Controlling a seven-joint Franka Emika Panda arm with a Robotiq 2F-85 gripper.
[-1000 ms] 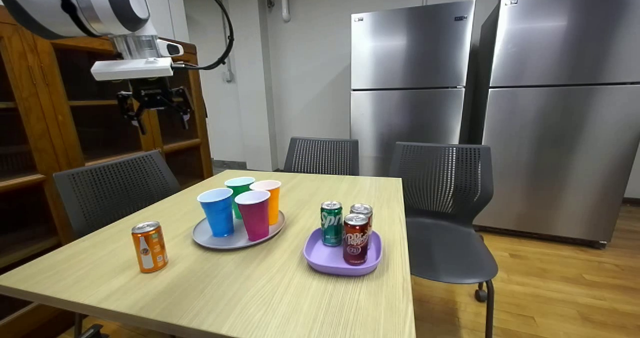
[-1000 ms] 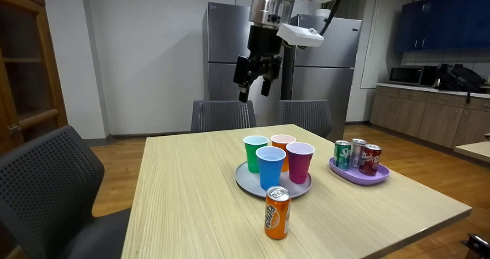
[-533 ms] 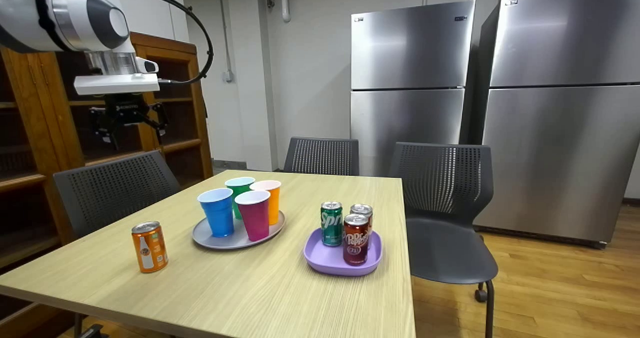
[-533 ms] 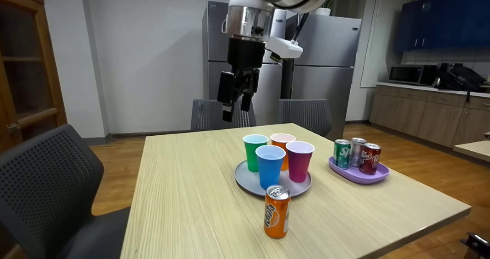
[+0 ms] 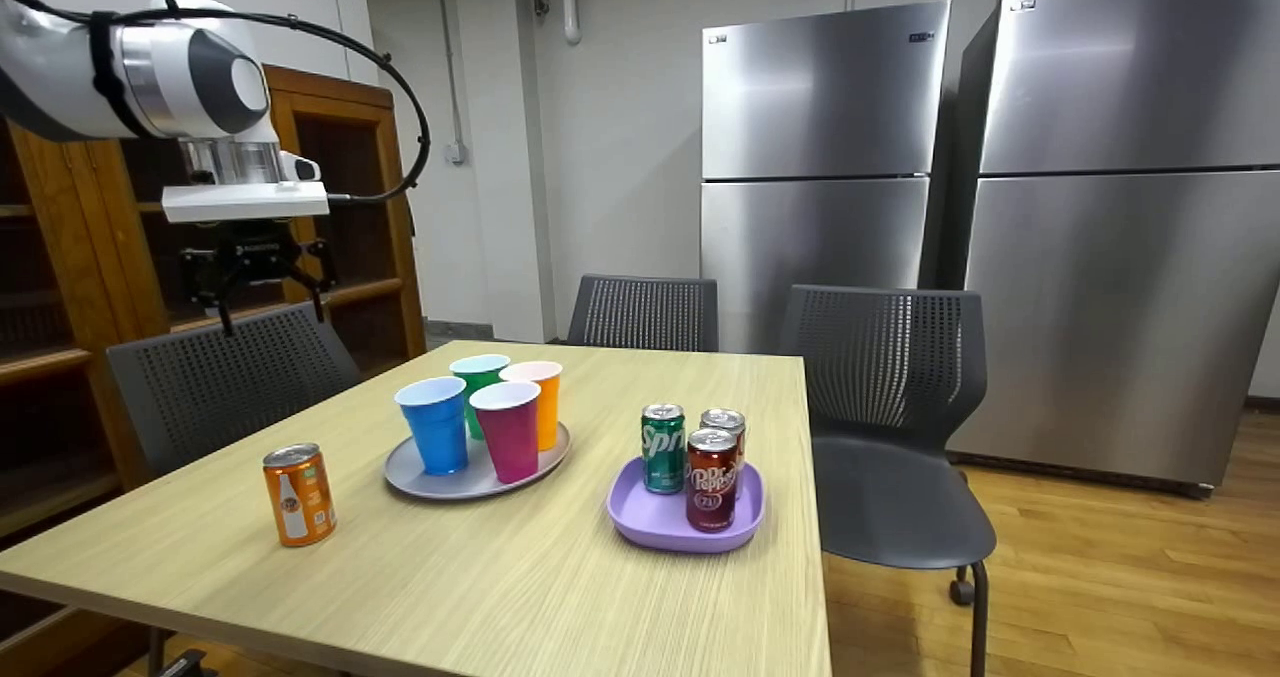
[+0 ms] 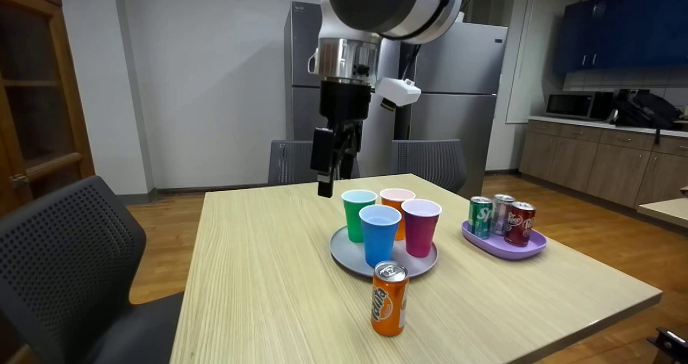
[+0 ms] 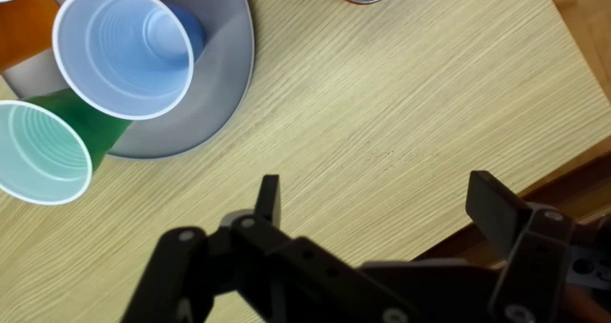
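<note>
"Two steel refrigerators (image 5: 820, 247) are standing behind the pale wooden table (image 5: 560, 587). What is the grey plate (image 7: 219, 89) carrying?"

"It is bearing four upright cups: a blue cup (image 6: 379, 240), a green cup (image 6: 353, 221), an orange cup (image 5: 549, 412) and a magenta cup (image 5: 508, 432). Seen from the wrist, the blue cup is showing its bare inner bottom."

"And the purple tray (image 5: 650, 532)?"

"That one is holding a Sprite can (image 5: 663, 457), a Dr Pepper can (image 5: 711, 487) and, partly hidden behind the latter in an exterior view, a third can (image 5: 724, 419)."

"How is the gripper (image 5: 272, 315) looking?"

"It is hanging above the table beside the plate, near the green cup and the blue cup, its jaws standing wide apart and gripping nothing."

"What else is taking up room?"

"An orange Fanta can (image 6: 389, 302) is standing upright on the table, hiding a little of the plate's rim in an exterior view. Dark chairs (image 5: 885, 377) are lining the table."
</note>
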